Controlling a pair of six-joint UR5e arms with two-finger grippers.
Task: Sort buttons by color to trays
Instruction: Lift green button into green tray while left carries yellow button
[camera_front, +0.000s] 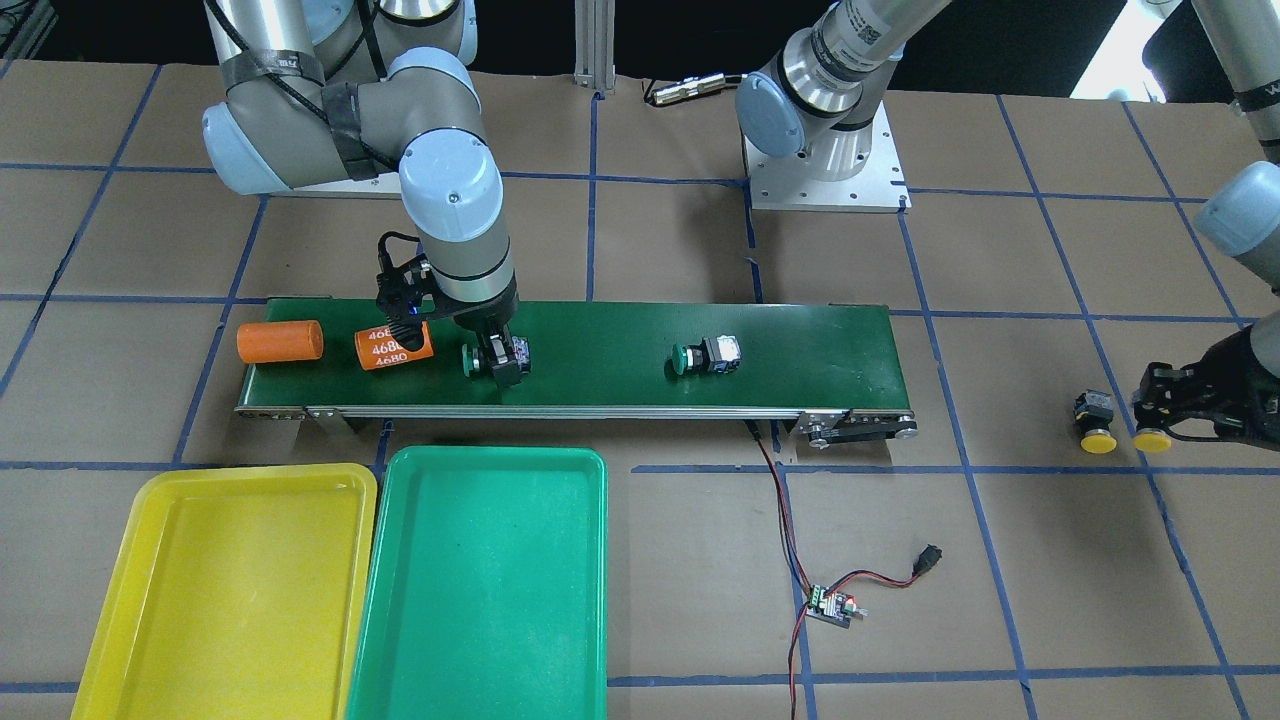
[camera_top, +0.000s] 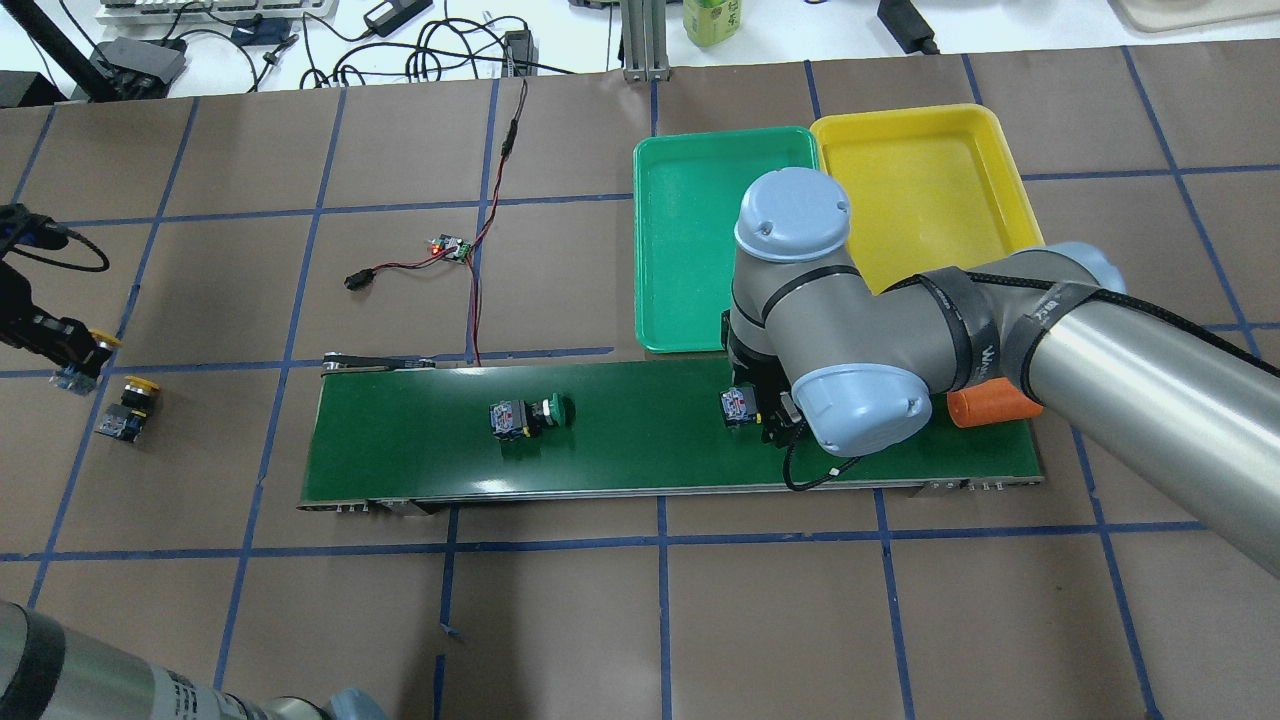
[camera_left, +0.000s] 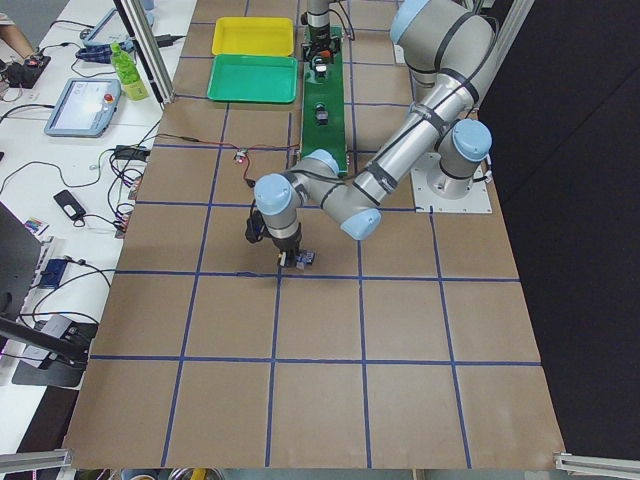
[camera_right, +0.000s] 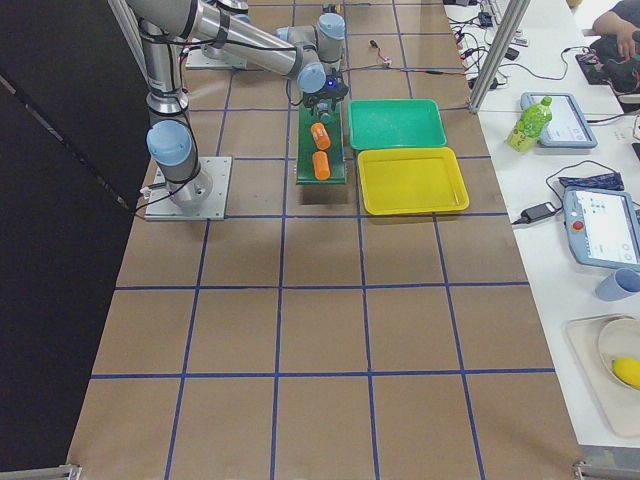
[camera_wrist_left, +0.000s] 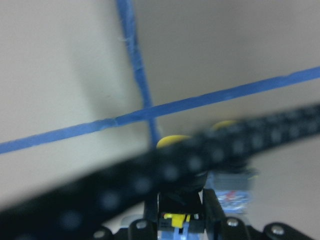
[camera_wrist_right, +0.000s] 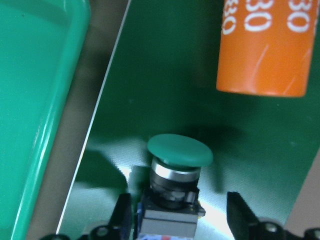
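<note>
**Sorted so far:** nil. The green tray (camera_front: 480, 590) and yellow tray (camera_front: 230, 590) are both bare, and four buttons are outstanding.

**Right claw** (camera_front: 500, 365): my fingers are parted and straddle a green button (camera_wrist_right: 179, 150) lying on its side on the belt (camera_front: 600, 350). A gap shows at one side of its body, so I judge there is no grip yet.
- The green tray sits just off the belt's edge from this claw, with the yellow tray next past it.
- An orange cylinder (camera_wrist_right: 262, 47) lies just beside the claw.
- A second green button (camera_front: 705, 356) lies further along the belt, well apart.

**Right arm:** elbow folded, wrist pointing straight down at the belt.

**Left claw** (camera_front: 1158, 418): my fingers are closed against the body of a yellow button (camera_wrist_left: 176, 142) — the wrist view is blurred, so this hold is judged, not certain. A second yellow button (camera_front: 1097, 425) sits just beside this claw, on the table.

**Left arm:** reached far out past the belt's end, wrist low, with both trays well apart from it.
</note>
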